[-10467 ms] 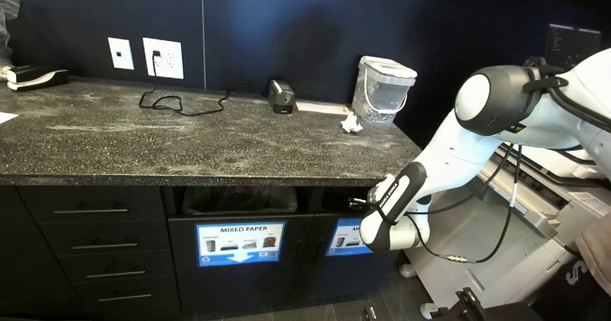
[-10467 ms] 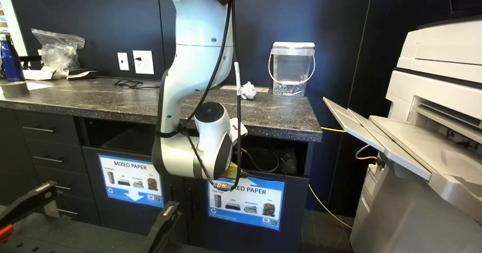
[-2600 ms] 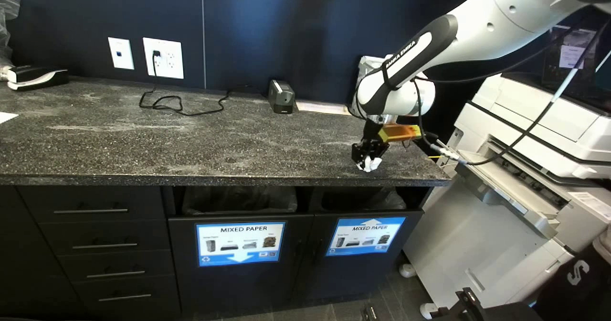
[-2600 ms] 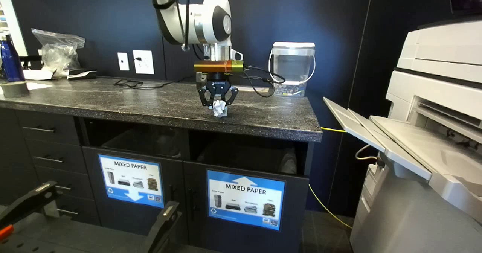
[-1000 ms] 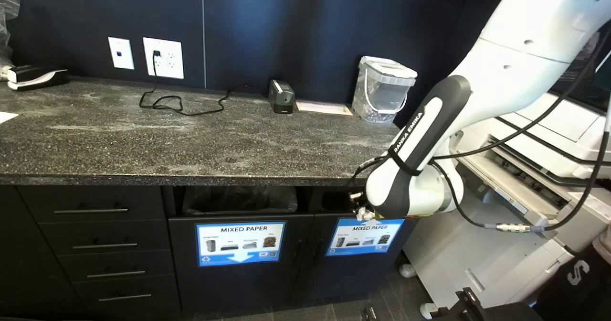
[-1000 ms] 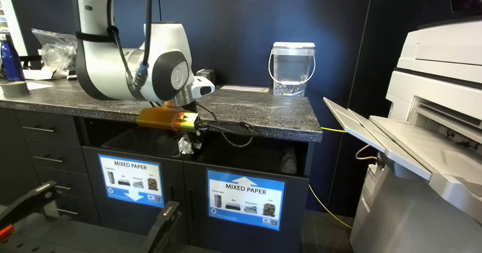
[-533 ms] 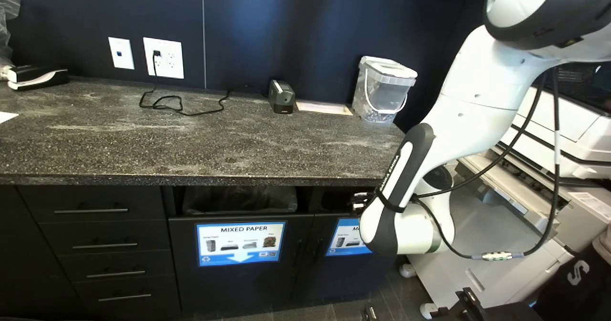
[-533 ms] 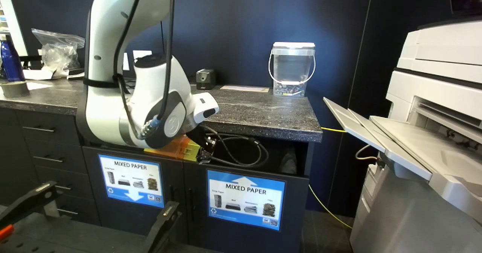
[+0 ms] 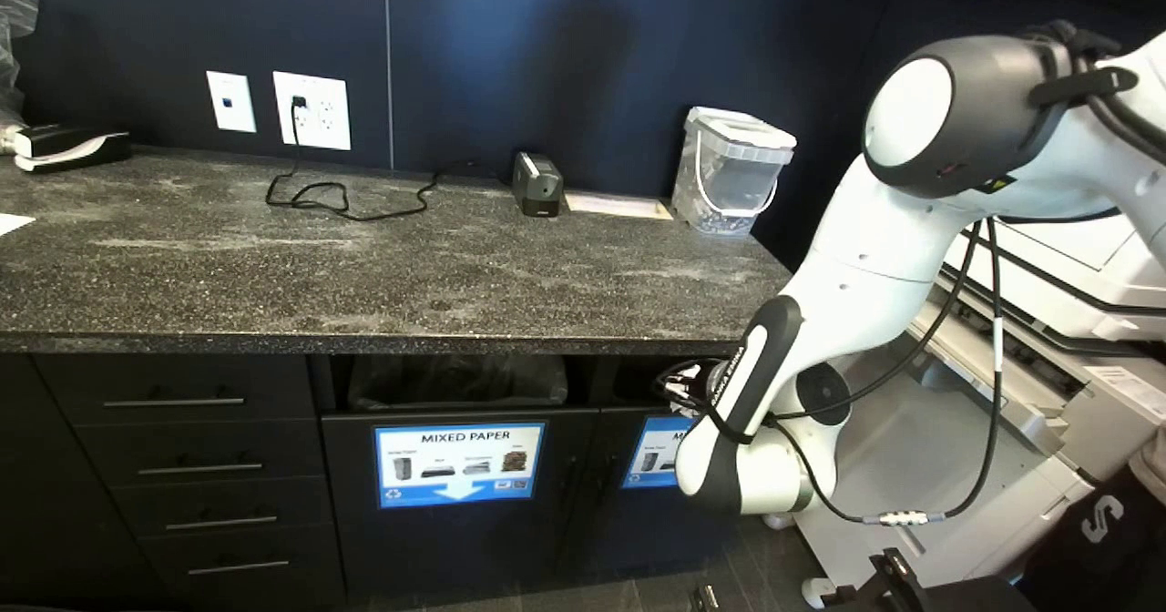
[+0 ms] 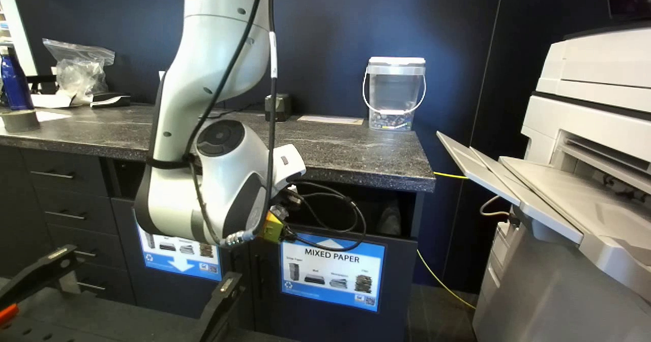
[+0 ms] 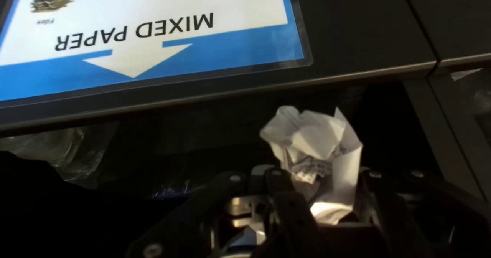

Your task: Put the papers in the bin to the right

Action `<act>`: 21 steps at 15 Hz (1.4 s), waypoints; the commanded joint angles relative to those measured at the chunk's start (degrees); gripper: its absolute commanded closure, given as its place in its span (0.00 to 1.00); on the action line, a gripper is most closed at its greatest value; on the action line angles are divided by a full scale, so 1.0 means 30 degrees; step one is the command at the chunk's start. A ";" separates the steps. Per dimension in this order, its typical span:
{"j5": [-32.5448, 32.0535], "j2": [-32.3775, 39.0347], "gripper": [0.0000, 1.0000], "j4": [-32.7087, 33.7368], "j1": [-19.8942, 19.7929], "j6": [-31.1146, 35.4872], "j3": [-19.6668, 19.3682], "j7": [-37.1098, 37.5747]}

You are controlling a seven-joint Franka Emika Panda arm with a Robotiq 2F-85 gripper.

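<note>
A black two-finger gripper [image 11: 323, 176] pinches the crumpled white paper wad [image 11: 312, 139], now moved from the speckled grey countertop [image 10: 366, 151] down to the rectangular black bin opening [image 11: 207, 131].

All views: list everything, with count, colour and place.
counter: one, dark grey, centre
right bin: one, black, under counter
left bin: one, black, under counter
labels: two, blue/white, below counter
drawers: four, black, left
paper wad: one, white, right bin's opening
wall plates: two, white, above counter
cord: one, black, on counter
device: one, grey, counter back
strip: one, pale, beside device
bucket: one, clear, counter right
bag: one, clear, counter left
bottle: one, blue, counter left
cylinder: one, grey, counter left
printer: one, white/grey, right
cable: maybe one, yellow, by printer
stand: one, black, foreground
arm: one, white, before counter
gripper: one, black, gripping paper wad
wrist box: one, yellow, by gripper
</note>
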 commanded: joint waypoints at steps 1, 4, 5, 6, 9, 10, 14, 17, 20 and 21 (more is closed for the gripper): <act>-0.1223 0.2648 0.86 0.3083 -0.1148 0.1555 0.0466 0.0686; -0.2085 0.4298 0.86 0.5215 -0.1789 0.1941 0.0660 0.1160; -0.2529 0.4798 0.86 0.6049 -0.1891 0.1950 0.0648 0.1184; -0.2897 0.5199 0.86 0.6811 -0.1975 0.1779 0.0635 0.1203; -0.3929 0.6337 0.86 0.9128 -0.2263 0.0997 0.0670 0.1488; -0.4171 0.6633 0.86 0.9766 -0.2340 0.0836 0.0674 0.1585; -0.4695 0.7527 0.86 1.1592 -0.2500 0.0444 0.0639 0.1847; -0.4535 0.7956 0.86 1.2385 -0.2415 0.0144 0.0568 0.1765; -0.4330 0.8091 0.56 1.2803 -0.2358 -0.0621 0.0604 0.1799; -0.4413 0.8100 0.56 1.2882 -0.2369 -0.0921 0.0627 0.1830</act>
